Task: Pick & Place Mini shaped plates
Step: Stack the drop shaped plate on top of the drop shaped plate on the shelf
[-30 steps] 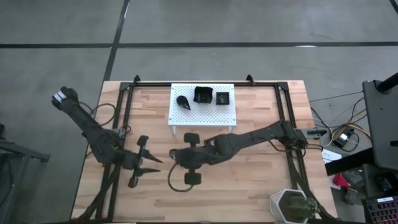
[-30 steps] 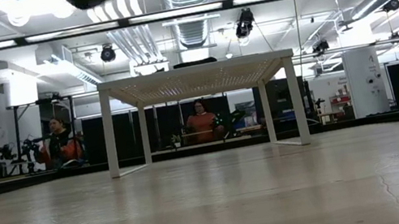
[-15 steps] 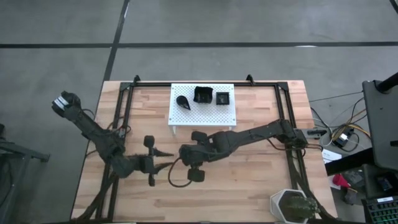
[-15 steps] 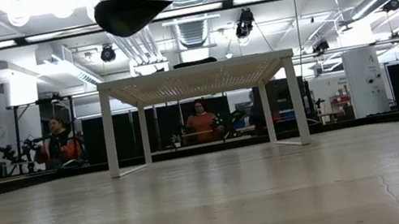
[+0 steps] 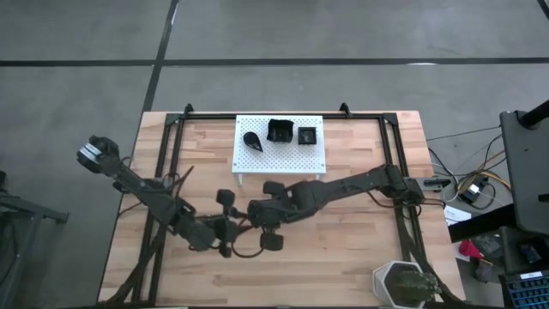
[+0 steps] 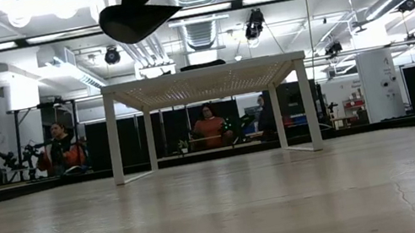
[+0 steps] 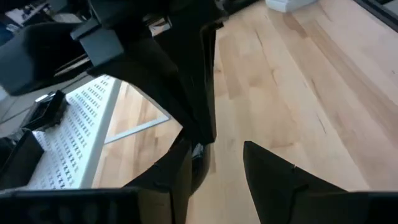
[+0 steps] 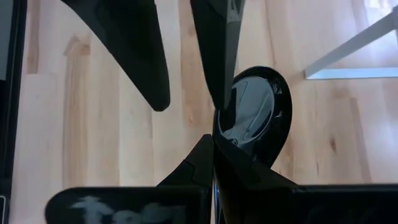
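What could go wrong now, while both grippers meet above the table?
1. The right gripper is shut on only the rim of the plate, above the table; the plate may slip and fall.
2. The open left gripper has one finger beside the plate, which seems outside its gap; closing now could miss or knock it.
3. The grippers are very near and may collide.

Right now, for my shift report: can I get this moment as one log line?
right gripper: shut on teardrop plate, mid-air | left gripper: open, at that plate | white stand: three plates on it
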